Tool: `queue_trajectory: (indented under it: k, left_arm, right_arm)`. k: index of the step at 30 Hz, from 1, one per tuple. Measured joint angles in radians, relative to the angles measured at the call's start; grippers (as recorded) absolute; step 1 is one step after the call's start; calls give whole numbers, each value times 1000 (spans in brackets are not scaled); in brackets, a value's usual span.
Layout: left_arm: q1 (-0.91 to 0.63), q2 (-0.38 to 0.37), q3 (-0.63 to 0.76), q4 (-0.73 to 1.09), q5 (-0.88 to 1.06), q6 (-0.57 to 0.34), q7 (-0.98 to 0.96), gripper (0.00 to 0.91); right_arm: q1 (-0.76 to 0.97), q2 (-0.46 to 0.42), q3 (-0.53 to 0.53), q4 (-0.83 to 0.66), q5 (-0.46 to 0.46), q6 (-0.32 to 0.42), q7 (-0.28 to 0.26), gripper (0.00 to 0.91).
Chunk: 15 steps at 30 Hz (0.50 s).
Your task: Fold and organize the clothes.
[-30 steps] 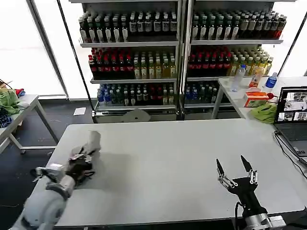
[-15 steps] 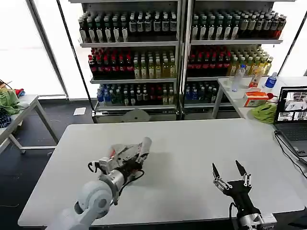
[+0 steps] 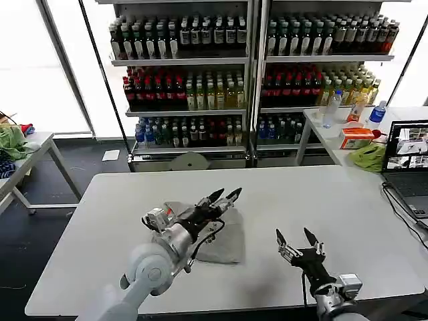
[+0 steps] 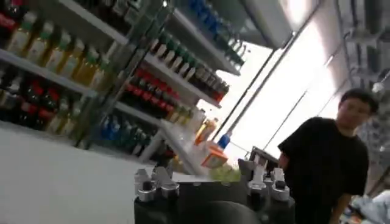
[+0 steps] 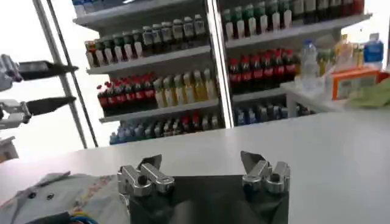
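Observation:
A light grey folded shirt (image 3: 227, 245) lies on the white table (image 3: 301, 194), left of centre. My left gripper (image 3: 224, 196) hovers open just past its far edge, fingers spread and pointing right, with the arm crossing over the cloth. In the left wrist view that gripper (image 4: 210, 185) holds nothing. My right gripper (image 3: 296, 237) stands open near the front edge, to the right of the shirt and apart from it. In the right wrist view the gripper (image 5: 204, 171) is empty, and the shirt (image 5: 61, 196) shows small dark buttons and a coloured print.
A laptop (image 3: 409, 167) sits at the table's right edge. Behind it a side table (image 3: 321, 124) carries bottles, an orange box and a green cloth (image 3: 368, 158). Drink shelves (image 3: 200, 80) fill the back. Another table with green cloth (image 3: 10, 140) stands far left.
My left arm has swung from the table's left edge rightward to the middle, and the grey shirt now lies spread beneath it. The right gripper has shifted left and toward the front edge.

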<state>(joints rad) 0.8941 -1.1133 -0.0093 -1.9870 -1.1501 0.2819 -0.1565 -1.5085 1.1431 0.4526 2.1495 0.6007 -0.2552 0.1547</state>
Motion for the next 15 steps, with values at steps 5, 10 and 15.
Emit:
queue_trajectory:
  k: [5,10,15]
  left_arm:
    - [32,6,-67,-16,18,-51,51,907]
    - [80,21,-148,-30,66,-90,85,907]
    - [123,33,-229,-41,96,-112,102,907]
  right_arm:
    - [66,3,-60,-30,85,-56,27,907]
    - [156,-20,-131,-77,201,-122,43,907]
    - [263,-36,-215,-152,312,-171,49,907]
